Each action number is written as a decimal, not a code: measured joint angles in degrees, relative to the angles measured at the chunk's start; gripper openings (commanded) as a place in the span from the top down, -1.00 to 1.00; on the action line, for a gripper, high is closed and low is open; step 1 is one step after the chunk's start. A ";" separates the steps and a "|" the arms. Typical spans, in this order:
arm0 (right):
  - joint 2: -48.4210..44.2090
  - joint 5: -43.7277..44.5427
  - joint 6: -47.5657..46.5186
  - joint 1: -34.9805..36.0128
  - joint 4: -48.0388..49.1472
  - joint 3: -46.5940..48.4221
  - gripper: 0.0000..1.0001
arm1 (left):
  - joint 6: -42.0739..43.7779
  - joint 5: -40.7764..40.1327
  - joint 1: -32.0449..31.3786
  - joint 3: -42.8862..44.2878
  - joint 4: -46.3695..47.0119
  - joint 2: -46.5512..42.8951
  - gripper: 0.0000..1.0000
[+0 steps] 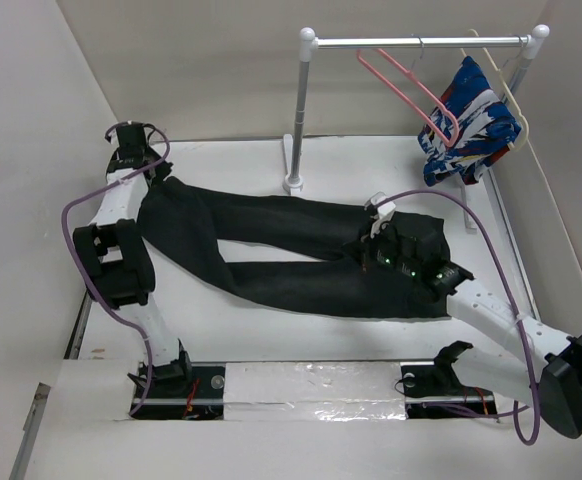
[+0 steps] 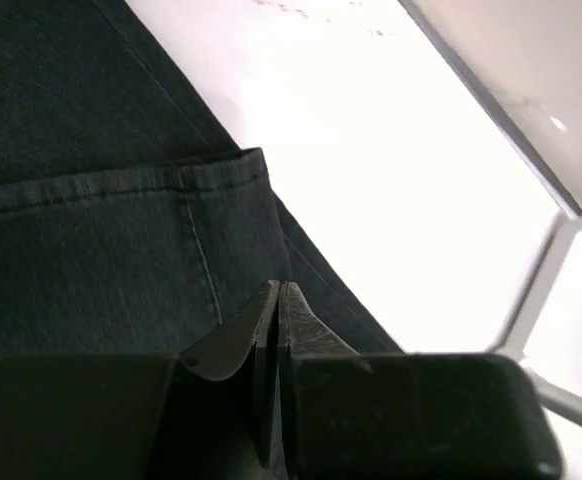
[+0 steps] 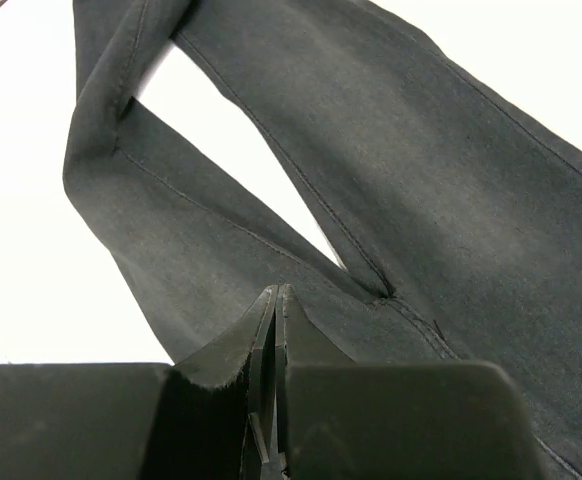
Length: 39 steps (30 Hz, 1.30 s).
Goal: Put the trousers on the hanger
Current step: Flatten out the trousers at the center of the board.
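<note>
Top external view: we see the trousers [image 1: 291, 255] stretched flat between both grippers.
Left gripper [image 2: 277, 292]: clenched, trouser hem just ahead.
Right gripper [image 3: 275, 296]: clenched, crotch seam just ahead.

Bright, even light; the table [image 2: 371, 170] glares white (wrist views overexposed).

No readable text, label, brand, number or sign shows in any view.

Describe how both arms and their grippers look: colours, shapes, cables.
White tubular links join bulky black joint housings on the left arm and right arm. Purple cables loop beside both. The left gripper and right gripper each have two black wedge-shaped fingers. Green lights dot the right wrist.
</note>
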 measured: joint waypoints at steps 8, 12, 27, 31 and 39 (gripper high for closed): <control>-0.07 -0.13 -0.13 0.00 0.83 -0.98 0.89 | 0.00 2.01 1.20 -0.72 -0.13 7.41 0.58; 0.17 -0.66 -0.13 0.00 1.73 -1.75 0.89 | 0.00 3.26 1.42 -0.79 -0.02 9.33 0.58; 2.60 -1.55 -0.22 0.39 3.06 -1.79 0.90 | -0.44 3.41 3.28 3.63 -0.17 16.70 0.40; 3.78 -1.57 -0.35 0.39 3.08 -1.79 0.90 | -0.46 3.48 3.28 4.48 0.13 17.03 0.36; 4.83 -1.79 -0.35 0.39 3.41 -1.79 0.90 | -0.42 2.60 3.28 4.63 0.52 18.43 0.85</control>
